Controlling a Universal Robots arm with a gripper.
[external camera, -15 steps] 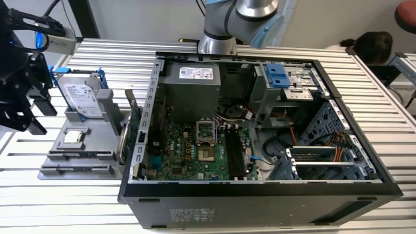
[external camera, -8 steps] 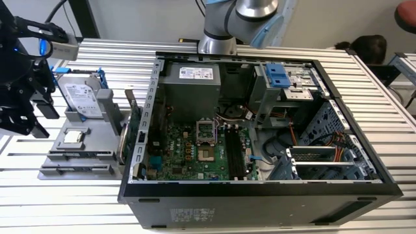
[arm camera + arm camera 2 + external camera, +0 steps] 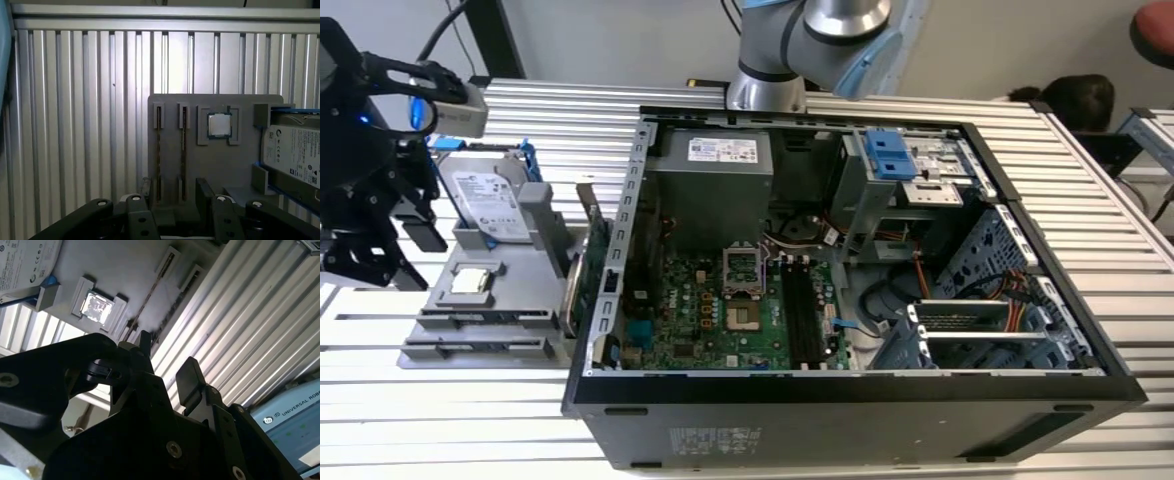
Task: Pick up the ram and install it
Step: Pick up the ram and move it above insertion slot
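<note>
Ram, a long thin dark circuit-board stick [image 3: 159,150], stands on its long edge in a slot of a flat grey plastic holder [image 3: 215,170]. Its long axis runs along the ribs of the silver aluminium table [image 3: 75,125], one short end pointing toward the black two-fingered tool [image 3: 174,184]. A similar stick [image 3: 183,150] lies parallel in the neighbouring slot. The tool hovers at the holder's edge, fingers spread, pinching nothing. Beside the slots sit a square silver processor [image 3: 219,125] and a silver hard drive in a blue frame [image 3: 292,155]
</note>
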